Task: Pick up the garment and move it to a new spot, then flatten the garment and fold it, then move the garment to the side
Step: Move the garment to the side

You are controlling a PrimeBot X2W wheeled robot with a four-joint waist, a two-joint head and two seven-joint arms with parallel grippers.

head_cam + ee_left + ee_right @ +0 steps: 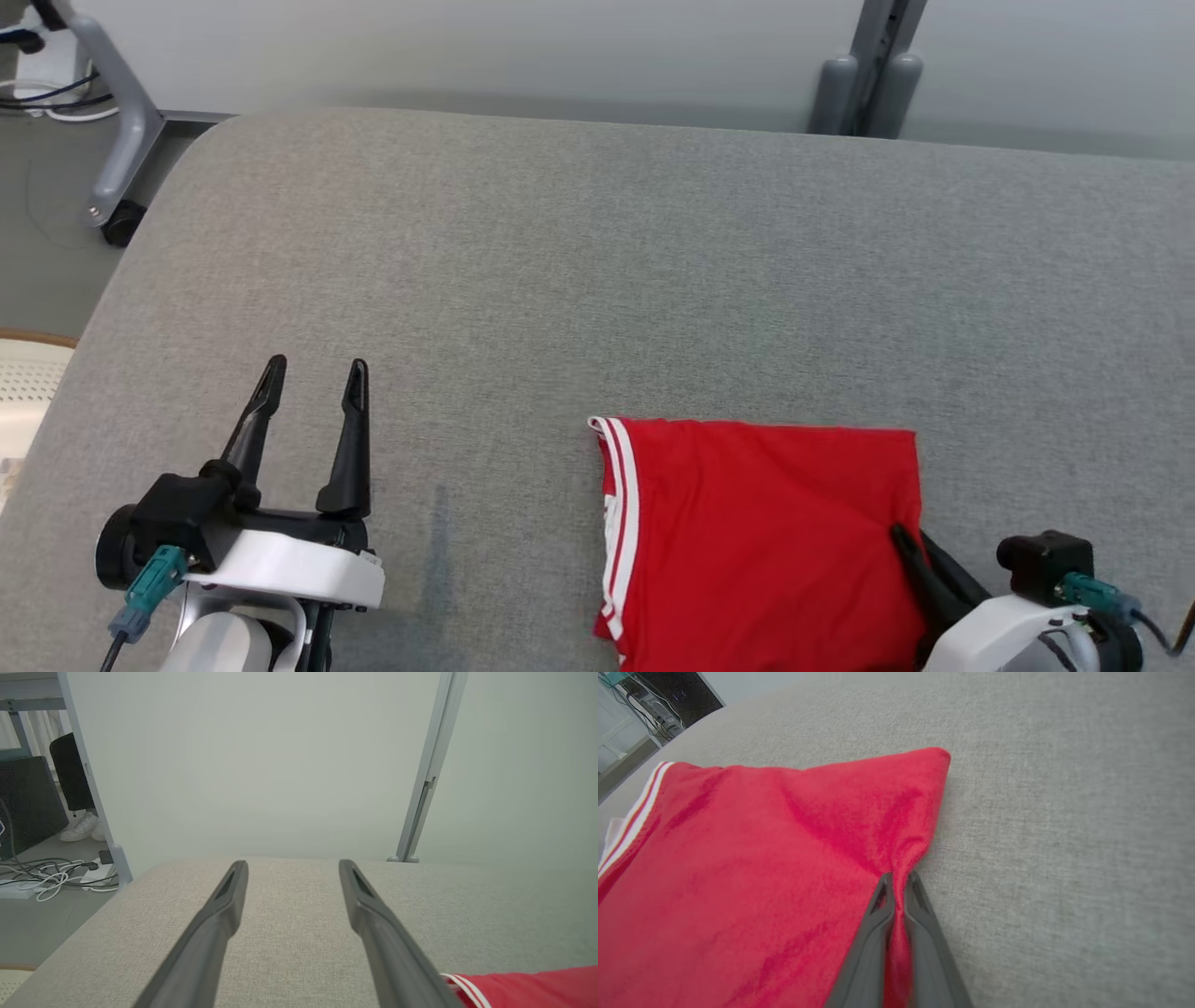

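Observation:
The garment (766,532) is red with white stripes along its left edge and lies folded on the grey table (597,280) at the near right. My right gripper (904,537) is shut on the garment's right edge. In the right wrist view the fingers pinch a ridge of red cloth (900,879) between them, and the garment (761,872) spreads to their left. My left gripper (316,369) stands open over bare table at the near left, well apart from the garment. The left wrist view has its fingers wide apart (292,865) and a corner of the garment (528,987) at the lower right.
The table's left edge curves down to a floor with a wheeled grey stand (117,140). Cables (51,877) lie on the floor, and shoes (84,828) show farther back. A grey post (868,75) rises behind the table's far edge against a pale wall.

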